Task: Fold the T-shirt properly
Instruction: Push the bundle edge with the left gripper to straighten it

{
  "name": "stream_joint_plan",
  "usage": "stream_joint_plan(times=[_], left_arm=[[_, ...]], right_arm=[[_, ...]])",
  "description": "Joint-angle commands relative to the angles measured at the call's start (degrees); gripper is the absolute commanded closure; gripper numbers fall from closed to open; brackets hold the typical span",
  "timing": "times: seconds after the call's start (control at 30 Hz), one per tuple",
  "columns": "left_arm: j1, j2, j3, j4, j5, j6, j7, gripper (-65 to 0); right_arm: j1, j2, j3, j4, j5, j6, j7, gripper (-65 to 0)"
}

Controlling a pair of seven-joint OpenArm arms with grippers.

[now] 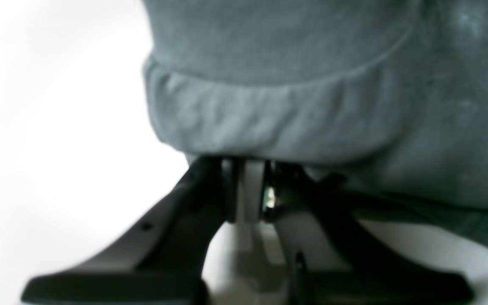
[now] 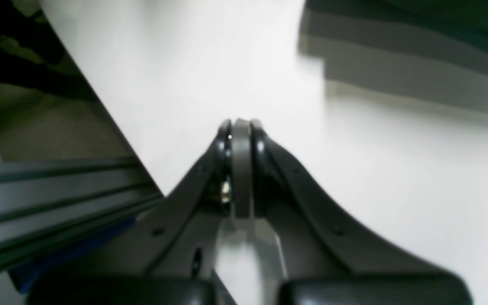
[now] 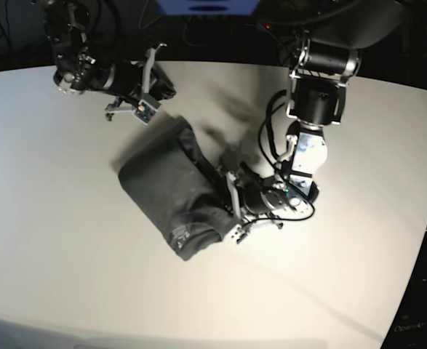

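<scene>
1. In the left wrist view we see the left gripper (image 1: 250,163) with its jaws drawn together, tips pressed against the folded edge of the shirt (image 1: 295,84). Whether cloth is pinched between them we cannot tell; the view is blurred.
2. In the right wrist view the right gripper (image 2: 241,127) has its jaws fully together on nothing, above the bare white table (image 2: 396,178).
3. From the base view, the left gripper (image 3: 231,207) sits at the shirt's (image 3: 166,193) right side, touching it, with its arm reaching in from the table's far right.
4. The right gripper (image 3: 151,98) hovers just beyond the shirt's far corner, apart from the cloth.
5. We see no containers; the shirt lies directly on the table (image 3: 53,240).
6. The shirt is near the table's middle, dark grey, bundled into a compact, roughly rectangular packet turned at an angle to the table's edge.
7. Its near end looks bunched and creased, with a rolled hem showing; its far end is blurred.
8. Close up, the cloth shows a stitched hem band curving along the fold and fine wrinkles across it.
</scene>
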Motion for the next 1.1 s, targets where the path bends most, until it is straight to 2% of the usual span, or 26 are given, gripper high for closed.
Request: stream_joint_plan(times=[0.0, 0.13, 0.33, 0.47, 0.63, 0.7, 0.8, 0.9, 0.97, 1.07], left_arm=[[-0.6, 1.0, 0.4, -0.6, 2.1, -0.6, 2.1, -3.1], [-1.5, 1.4, 0.4, -0.7, 2.0, -0.6, -0.3, -3.1], [-4.8, 1.4, -0.1, -0.1, 1.7, -0.5, -0.9, -3.1], [-7.6, 0.9, -0.1, -0.8, 1.7, 4.4, -0.9, -3.1], [-9.5, 1.0, -0.1, -0.8, 1.7, 6.9, -3.4, -3.1], [-10.3, 1.4, -0.1, -1.0, 1.7, 9.0, -4.3, -3.1], [-12.6, 2.5, -0.2, -5.5, 1.0, 11.9, -5.5, -3.1], [-14.5, 2.9, -0.2, -8.4, -0.5, 12.6, -7.9, -3.1], [-14.7, 2.6, -0.2, -7.7, -2.1, 12.6, -5.7, -3.1], [-14.1, 1.4, 0.1, -2.9, -3.4, 12.5, 0.6, -3.1]], right_arm=[[-2.1, 0.8, 0.1, -0.8, -7.3, -0.5, -6.2, -0.4], [-3.4, 0.5, 1.8, -0.8, -9.3, -0.5, -5.3, -0.4], [-4.6, 0.8, 3.3, -1.1, -9.4, -0.5, -5.6, -0.4], [-5.6, 0.4, 7.4, -1.0, -9.4, -0.5, -5.7, -0.4], [-7.0, 0.4, 10.4, -1.1, -9.4, -0.5, -5.4, -0.4], [-8.0, 0.4, 11.2, -0.8, -9.4, -0.5, -5.2, -0.4], [-8.2, 0.5, 11.8, -0.8, -9.4, -0.5, -5.2, -0.4], [-8.5, 0.7, 12.8, -0.8, -9.4, -0.5, -5.2, -0.4], [-8.5, 0.7, 13.4, -0.8, -9.4, -0.5, -5.2, -0.4], [-8.2, 0.8, 14.9, -0.7, -9.4, -0.5, -5.2, -0.4]])
